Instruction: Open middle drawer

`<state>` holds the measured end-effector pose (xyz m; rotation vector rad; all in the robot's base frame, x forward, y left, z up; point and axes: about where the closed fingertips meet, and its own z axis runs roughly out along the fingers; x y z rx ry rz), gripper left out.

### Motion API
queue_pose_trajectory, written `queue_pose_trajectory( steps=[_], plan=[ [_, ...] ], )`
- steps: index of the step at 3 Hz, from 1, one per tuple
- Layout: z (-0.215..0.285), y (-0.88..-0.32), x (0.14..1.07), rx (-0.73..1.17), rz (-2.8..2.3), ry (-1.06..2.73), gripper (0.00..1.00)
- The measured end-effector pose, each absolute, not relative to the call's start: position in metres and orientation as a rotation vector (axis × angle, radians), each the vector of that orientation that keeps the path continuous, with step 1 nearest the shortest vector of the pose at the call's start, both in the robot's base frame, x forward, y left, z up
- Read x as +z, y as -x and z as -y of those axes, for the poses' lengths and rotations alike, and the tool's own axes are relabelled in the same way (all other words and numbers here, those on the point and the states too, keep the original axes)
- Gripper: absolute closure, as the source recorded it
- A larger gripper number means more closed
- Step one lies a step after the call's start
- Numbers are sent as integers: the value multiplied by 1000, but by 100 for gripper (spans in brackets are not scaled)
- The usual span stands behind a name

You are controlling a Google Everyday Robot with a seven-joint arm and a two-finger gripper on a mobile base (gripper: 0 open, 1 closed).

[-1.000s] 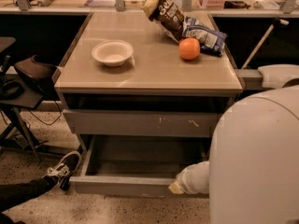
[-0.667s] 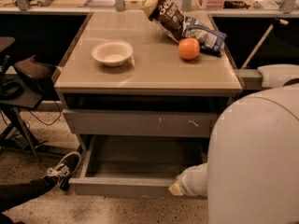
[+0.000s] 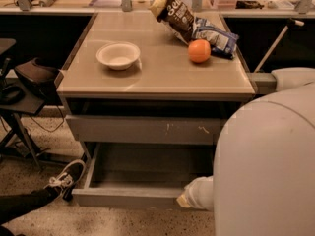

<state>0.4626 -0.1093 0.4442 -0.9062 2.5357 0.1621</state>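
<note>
The middle drawer (image 3: 129,197) is a wide shallow grey drawer with a plain front panel. It stands pulled out towards me, low on the cabinet, and its inside (image 3: 147,168) looks bare. Above it is a grey drawer front with white scratch marks (image 3: 147,129), which is pushed in. My gripper (image 3: 191,198) is at the right end of the pulled-out drawer's front panel, right against it. My big white arm (image 3: 268,166) hides most of the gripper and the cabinet's right side.
On the cabinet top (image 3: 157,77) are a white bowl (image 3: 118,55), an orange (image 3: 199,50), a brown snack bag (image 3: 176,11) and a blue bag (image 3: 216,37). A person's black sneaker (image 3: 64,181) lies on the floor by the drawer's left corner. A dark stool (image 3: 29,80) stands at the left.
</note>
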Motion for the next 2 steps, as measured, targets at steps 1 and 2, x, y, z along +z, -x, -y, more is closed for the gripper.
queue_pose_trajectory(
  steps=[1, 2],
  plan=[
    [102, -461, 446, 175, -2527, 900, 100],
    [108, -439, 450, 160, -2543, 857, 100]
  ],
)
